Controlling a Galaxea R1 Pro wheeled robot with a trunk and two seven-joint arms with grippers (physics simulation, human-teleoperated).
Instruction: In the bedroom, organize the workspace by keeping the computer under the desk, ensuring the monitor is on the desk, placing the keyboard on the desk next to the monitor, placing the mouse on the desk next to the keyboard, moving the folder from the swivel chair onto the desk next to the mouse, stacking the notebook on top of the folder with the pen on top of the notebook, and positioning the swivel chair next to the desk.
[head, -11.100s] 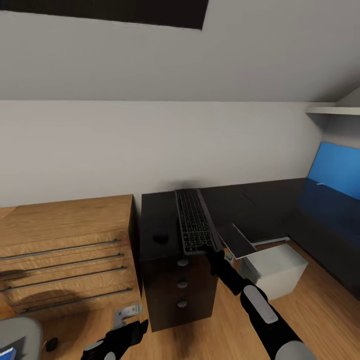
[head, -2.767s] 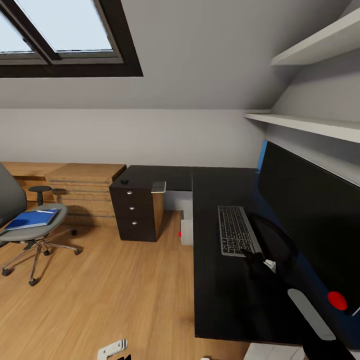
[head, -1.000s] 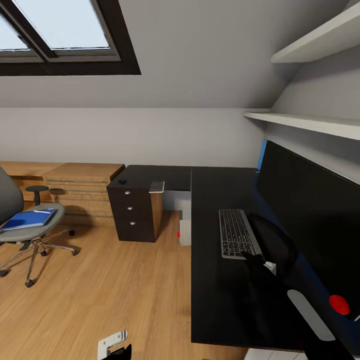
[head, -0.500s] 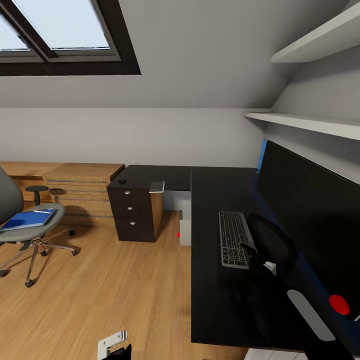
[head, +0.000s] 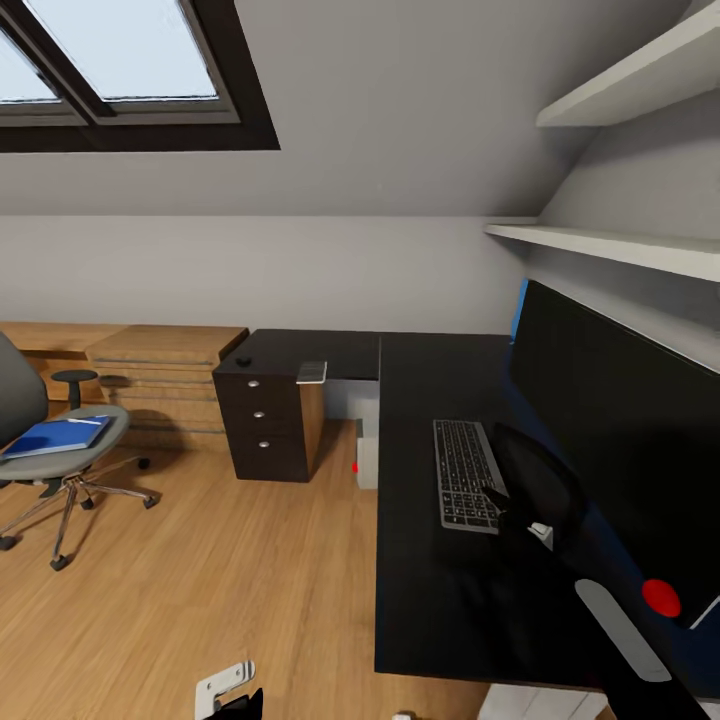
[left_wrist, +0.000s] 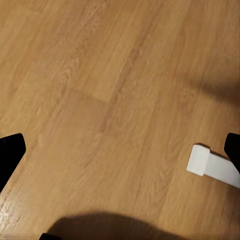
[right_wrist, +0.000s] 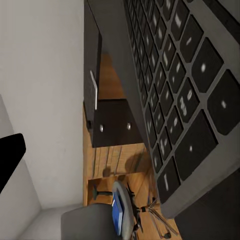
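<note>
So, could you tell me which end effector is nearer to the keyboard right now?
The right. The right end effector is at the near end of the keyboard on the desk, while the left end effector hangs low over the wooden floor, well away from the desk.

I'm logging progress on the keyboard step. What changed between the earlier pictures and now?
The keyboard, earlier held over the drawer unit by the right claw, now lies flat on the desk in front of the monitor. Since a second ago the claw has stayed at its near end. The folder stays on the swivel chair.
</note>
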